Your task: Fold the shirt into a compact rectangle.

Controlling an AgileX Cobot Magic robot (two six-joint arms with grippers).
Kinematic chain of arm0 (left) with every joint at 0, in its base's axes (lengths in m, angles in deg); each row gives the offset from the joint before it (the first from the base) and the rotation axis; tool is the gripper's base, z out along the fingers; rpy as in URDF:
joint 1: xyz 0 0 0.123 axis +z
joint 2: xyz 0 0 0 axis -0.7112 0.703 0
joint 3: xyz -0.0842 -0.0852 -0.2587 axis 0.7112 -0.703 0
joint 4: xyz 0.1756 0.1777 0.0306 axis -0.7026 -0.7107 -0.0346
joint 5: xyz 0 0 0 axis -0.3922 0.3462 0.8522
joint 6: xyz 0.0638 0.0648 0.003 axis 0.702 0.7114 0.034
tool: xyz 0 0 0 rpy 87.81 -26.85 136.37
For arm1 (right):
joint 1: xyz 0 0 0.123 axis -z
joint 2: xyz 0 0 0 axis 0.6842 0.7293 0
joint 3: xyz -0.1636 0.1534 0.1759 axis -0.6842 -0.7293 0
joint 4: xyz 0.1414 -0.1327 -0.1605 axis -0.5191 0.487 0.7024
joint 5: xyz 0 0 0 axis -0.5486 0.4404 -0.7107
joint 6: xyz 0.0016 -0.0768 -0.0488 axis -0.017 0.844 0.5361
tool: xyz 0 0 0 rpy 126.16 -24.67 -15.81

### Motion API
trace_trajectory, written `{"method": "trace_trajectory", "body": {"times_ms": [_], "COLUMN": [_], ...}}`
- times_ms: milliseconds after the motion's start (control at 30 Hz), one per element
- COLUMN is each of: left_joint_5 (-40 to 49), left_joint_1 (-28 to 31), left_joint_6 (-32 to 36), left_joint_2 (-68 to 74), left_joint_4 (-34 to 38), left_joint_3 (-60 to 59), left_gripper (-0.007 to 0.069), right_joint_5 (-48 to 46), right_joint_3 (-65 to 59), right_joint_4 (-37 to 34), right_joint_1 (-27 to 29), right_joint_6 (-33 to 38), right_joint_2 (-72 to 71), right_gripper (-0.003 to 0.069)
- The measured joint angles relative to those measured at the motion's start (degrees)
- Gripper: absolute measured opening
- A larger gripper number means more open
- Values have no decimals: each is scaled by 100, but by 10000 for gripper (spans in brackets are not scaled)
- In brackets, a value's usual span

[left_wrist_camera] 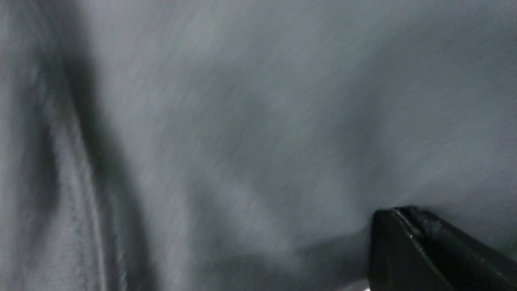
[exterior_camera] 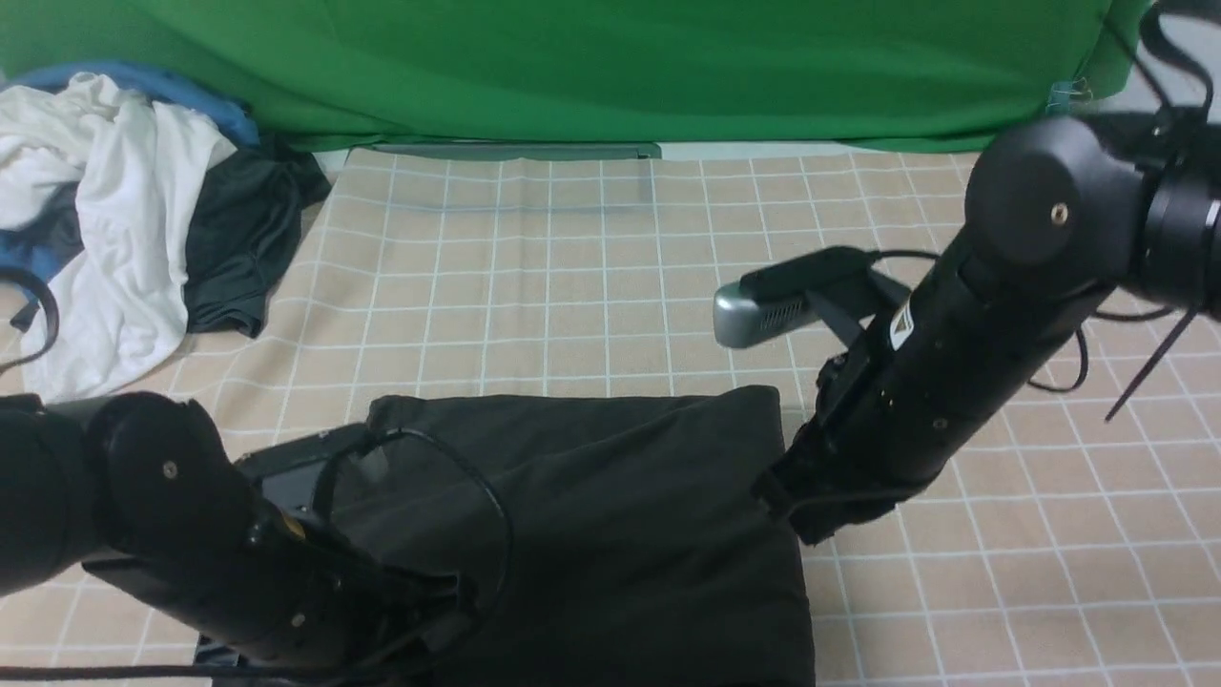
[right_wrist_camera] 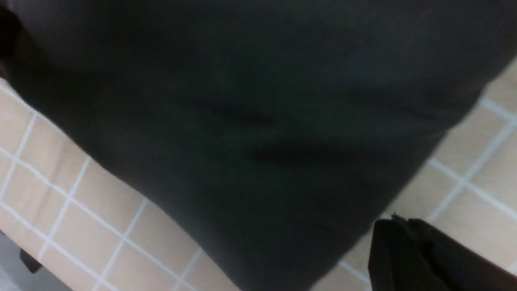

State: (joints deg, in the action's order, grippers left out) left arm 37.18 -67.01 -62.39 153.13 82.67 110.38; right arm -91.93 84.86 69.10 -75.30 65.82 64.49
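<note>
The black shirt lies folded into a rough rectangle on the checked tablecloth, near the front middle. Its chest print and neck label are hidden. My left arm reaches low over the shirt's near left part; in the front view its gripper is hidden behind the arm. The left wrist view is filled with shirt fabric, and my left gripper is shut with its tip against the cloth. My right gripper sits at the shirt's right edge. It is shut over bare tablecloth, just beside the fabric.
A heap of clothes lies at the back left: a white garment, a smaller dark teal-black garment and something blue. A green backdrop closes the far side. Checked cloth stretches beyond and to the right of the shirt.
</note>
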Motion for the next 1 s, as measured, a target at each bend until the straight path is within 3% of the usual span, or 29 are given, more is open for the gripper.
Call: {"method": "trace_trajectory", "body": {"times_ms": [400,600,833,1000], "left_joint_5": [76,-45,-424,-410], "left_joint_1": [0,0,0,0], "left_joint_6": [-66,529,684,695], "left_joint_2": [-1012,-479,-32,-210], "left_joint_4": [137,921,1005,1038], "left_joint_3": [466,337,-492,-407], "left_gripper": [3,3,3,3], "right_joint_5": [467,457,669,644], "right_joint_3": [-164,-342,-1085,-1048], "right_joint_4": [-739,-586,-641,-616], "right_joint_1": [-188,-751,-777,-796], "right_joint_6": [370,438,312,312], "right_joint_2": [0,338,620,563], "right_gripper": [31,31,31,31]}}
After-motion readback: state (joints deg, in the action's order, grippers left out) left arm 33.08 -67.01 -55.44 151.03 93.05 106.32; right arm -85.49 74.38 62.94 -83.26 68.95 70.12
